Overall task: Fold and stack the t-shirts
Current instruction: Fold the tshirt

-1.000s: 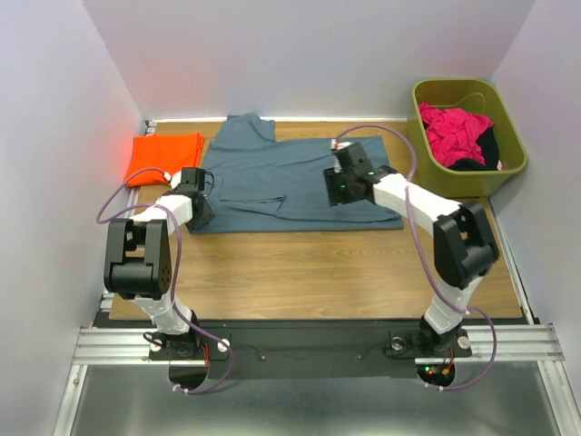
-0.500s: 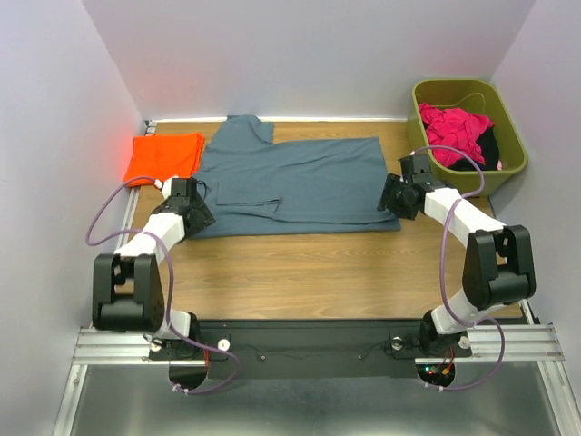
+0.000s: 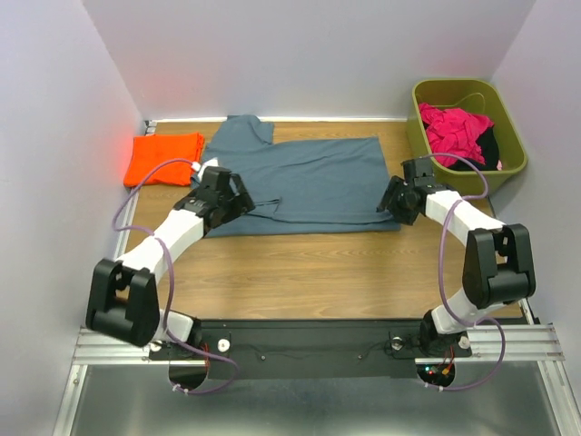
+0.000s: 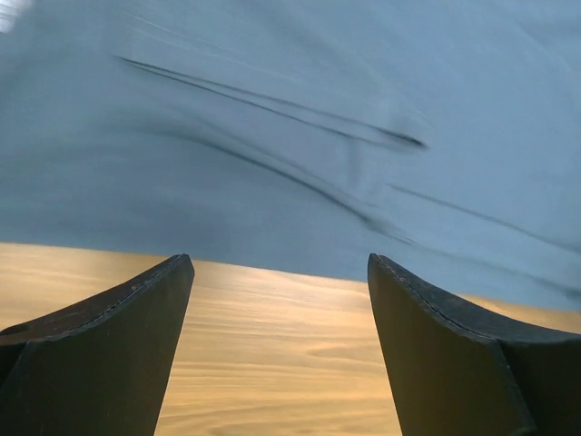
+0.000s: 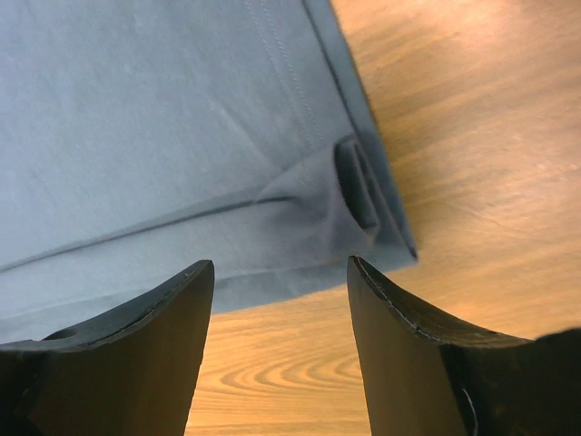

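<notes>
- Okay, we see the slate blue-grey t-shirt spread flat on the far half of the wooden table. One part of it sticks out toward the back wall at its far left.
- We see the orange t-shirt as a folded bundle in the far left corner, just beside the blue-grey one. We cannot tell if they touch.
- Left gripper is raised at the blue-grey shirt's near left corner.
- In the left wrist view the left gripper has its fingers spread wide with nothing between them. Bare wood shows in the gap and the shirt's near edge runs just past the tips. That view is motion-blurred and shows a few creases in the cloth.
- Right gripper sits at the shirt's near right corner, on the side toward the bin.
- In the right wrist view the right gripper has its fingers apart and pinching nothing. The shirt's hem corner lies right at the tips, with a small puckered fold near the edge.
- Olive green bin stands at the far right and holds a pink cloth plus something black.
</notes>
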{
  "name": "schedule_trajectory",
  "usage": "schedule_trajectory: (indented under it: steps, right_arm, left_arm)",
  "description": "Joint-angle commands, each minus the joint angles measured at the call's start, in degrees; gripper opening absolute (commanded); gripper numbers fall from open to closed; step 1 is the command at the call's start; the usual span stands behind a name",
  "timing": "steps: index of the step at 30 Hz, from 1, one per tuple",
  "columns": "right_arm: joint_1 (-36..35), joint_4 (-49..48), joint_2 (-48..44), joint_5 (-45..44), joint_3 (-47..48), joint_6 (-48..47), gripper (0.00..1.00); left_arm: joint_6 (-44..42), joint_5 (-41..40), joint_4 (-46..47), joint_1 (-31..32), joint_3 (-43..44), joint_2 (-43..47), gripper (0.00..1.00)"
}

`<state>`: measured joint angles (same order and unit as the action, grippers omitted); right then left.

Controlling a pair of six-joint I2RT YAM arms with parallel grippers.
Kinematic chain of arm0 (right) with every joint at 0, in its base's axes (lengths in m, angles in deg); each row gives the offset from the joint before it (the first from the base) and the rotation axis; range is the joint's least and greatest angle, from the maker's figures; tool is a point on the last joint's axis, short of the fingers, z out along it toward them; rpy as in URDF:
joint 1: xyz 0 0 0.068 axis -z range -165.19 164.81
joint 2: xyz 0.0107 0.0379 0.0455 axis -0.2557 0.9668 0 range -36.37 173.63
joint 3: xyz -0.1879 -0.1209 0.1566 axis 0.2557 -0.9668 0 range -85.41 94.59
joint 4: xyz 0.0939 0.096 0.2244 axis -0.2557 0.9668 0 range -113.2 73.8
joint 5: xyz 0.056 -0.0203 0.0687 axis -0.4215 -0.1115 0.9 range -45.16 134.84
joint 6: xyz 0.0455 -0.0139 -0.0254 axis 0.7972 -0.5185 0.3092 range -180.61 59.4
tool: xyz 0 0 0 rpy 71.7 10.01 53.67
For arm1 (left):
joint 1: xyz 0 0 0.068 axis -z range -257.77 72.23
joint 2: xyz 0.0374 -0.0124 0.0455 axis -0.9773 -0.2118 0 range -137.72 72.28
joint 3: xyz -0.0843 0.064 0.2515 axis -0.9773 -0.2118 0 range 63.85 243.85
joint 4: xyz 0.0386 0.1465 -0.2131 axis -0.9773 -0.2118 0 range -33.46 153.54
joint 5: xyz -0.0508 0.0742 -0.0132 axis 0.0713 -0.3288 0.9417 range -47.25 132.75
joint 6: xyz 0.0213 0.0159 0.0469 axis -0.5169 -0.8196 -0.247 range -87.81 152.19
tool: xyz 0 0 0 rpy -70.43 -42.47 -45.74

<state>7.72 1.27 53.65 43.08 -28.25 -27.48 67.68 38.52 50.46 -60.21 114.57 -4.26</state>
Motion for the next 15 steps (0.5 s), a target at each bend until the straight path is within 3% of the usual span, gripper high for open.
schedule_trajectory:
  steps: [1, 15]
  right_arm:
    - [0.32, -4.69, 1.03, 1.41, 0.22, 2.56, 0.66]
    - [0.24, -7.42, 5.08, 2.11, 2.07, 3.00, 0.64]
  left_arm:
    - [5.73, 3.96, 1.30, 4.57, 5.07, -4.57, 0.90]
    - [8.20, 7.39, 2.71, 10.30, 13.88, -16.54, 0.89]
